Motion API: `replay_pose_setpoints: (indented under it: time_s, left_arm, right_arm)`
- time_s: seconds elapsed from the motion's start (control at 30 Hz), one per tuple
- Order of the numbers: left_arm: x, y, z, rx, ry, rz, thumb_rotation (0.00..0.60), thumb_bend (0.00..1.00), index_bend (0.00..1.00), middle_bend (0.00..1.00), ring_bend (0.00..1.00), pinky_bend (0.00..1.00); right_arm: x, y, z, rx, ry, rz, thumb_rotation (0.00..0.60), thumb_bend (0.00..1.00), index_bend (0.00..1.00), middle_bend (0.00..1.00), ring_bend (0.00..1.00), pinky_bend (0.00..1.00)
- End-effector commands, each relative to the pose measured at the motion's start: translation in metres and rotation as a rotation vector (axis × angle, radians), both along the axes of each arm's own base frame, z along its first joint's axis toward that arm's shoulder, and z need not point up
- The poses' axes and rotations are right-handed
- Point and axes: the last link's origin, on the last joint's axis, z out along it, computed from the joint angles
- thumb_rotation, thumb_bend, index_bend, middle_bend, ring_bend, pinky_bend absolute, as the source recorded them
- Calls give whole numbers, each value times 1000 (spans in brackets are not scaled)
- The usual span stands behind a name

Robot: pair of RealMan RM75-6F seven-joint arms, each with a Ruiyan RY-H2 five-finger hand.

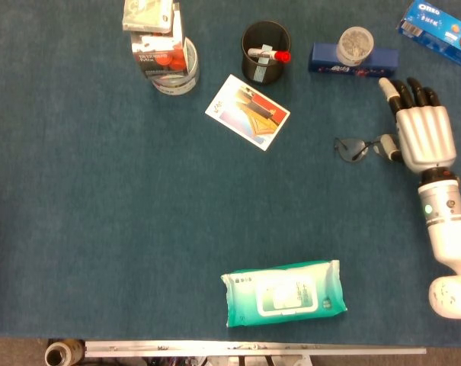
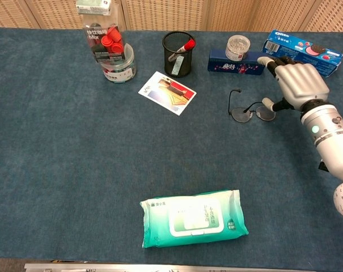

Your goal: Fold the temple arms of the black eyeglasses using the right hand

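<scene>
The black eyeglasses [image 1: 357, 148] [image 2: 249, 109] lie on the blue cloth at the right, lenses toward me, with one temple arm still sticking out toward the back in the chest view. My right hand [image 1: 420, 130] [image 2: 293, 81] is just right of them, fingers stretched forward and apart. Its thumb touches the right end of the frame. The other temple arm is hidden near the thumb. My left hand is not seen in either view.
A blue box [image 1: 352, 59] with a clear jar [image 1: 355, 44] on it stands behind the glasses. An Oreo pack [image 1: 439, 23] is at the far right, a black pen cup [image 1: 264, 52] and a card [image 1: 248, 111] further left, a wipes pack [image 1: 283, 292] in front.
</scene>
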Motion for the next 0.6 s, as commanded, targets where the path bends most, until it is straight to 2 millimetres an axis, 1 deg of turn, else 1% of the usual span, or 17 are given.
replay_pose_setpoints:
  time_s: [0.03, 0.27, 0.6]
  left_arm:
    - [0, 0, 0, -1, 0, 0, 600, 249, 531, 402, 336, 467]
    - [0, 0, 0, -1, 1, 1, 600, 249, 531, 402, 336, 467]
    - [0, 0, 0, -1, -2, 2, 600, 250, 531, 402, 336, 467]
  right_arm:
    - [-1, 0, 0, 0, 3, -2, 600, 218, 116, 165, 98, 187]
    - [-3, -2, -2, 3, 19, -8, 600, 183, 116, 165, 98, 187]
    - [-8, -4, -6, 10, 44, -20, 600, 171, 117, 165, 98, 187]
